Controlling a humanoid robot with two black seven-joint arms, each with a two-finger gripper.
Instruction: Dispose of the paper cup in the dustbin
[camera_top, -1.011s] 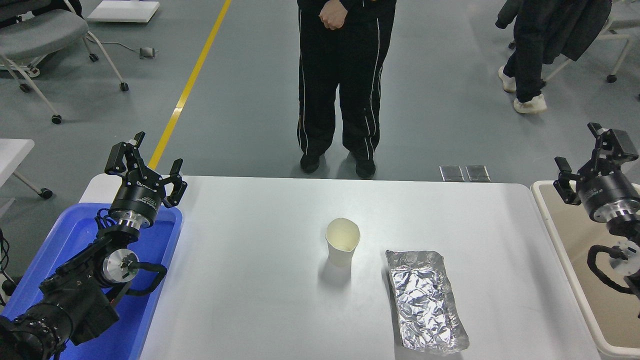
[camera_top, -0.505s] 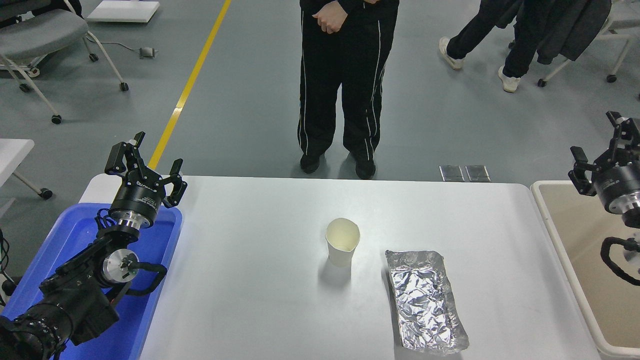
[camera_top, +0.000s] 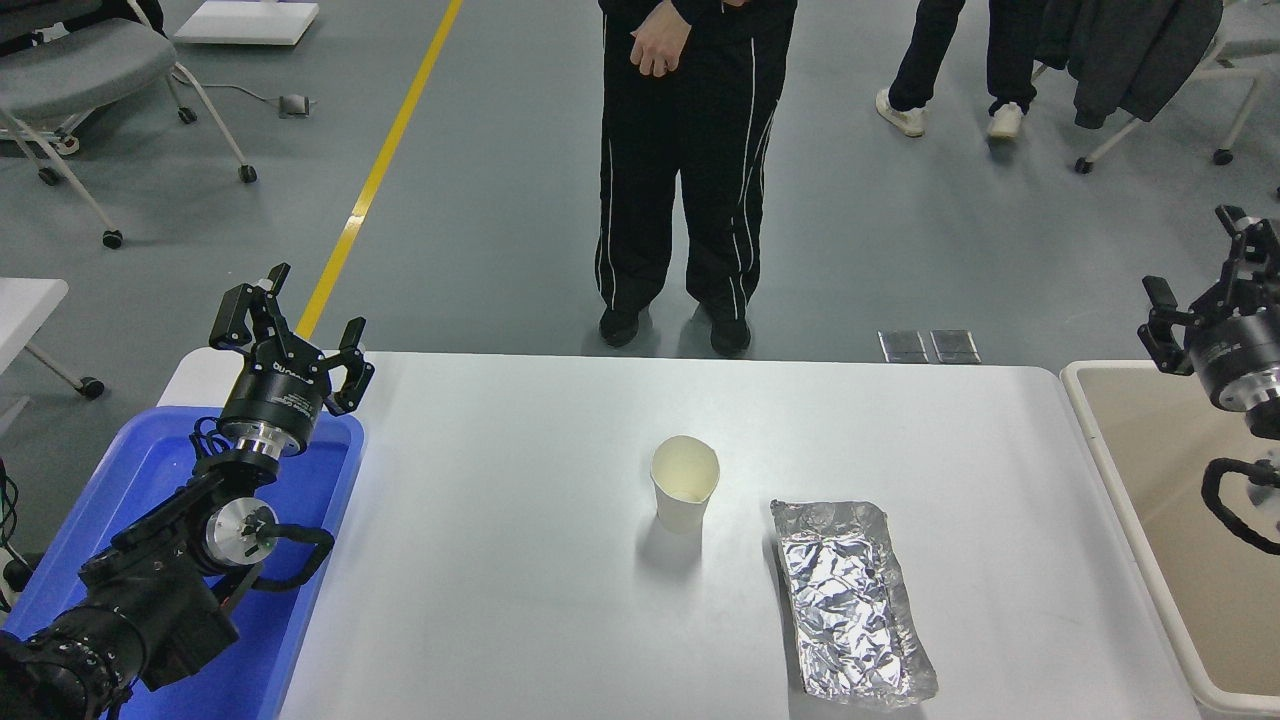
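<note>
We see the paper cup (camera_top: 685, 484) standing upright, mouth up, near the middle of the surface (camera_top: 500, 560), just beside the foil tray (camera_top: 850, 600) and touching nothing. Our right end effector (camera_top: 1200, 290) hangs above the dustbin (camera_top: 1110, 480) at the right edge, fingers spread wide and empty; the left end effector (camera_top: 290, 320) sits parked over the blue tub (camera_top: 60, 560) at the left edge, also spread. We judge the cup light and easily crushed, so we would pinch its wall gently at mid-height.

Robot test lab, grey floor (camera_top: 480, 230), yellow floor line (camera_top: 375, 180), wheeled chairs (camera_top: 90, 70)
</note>
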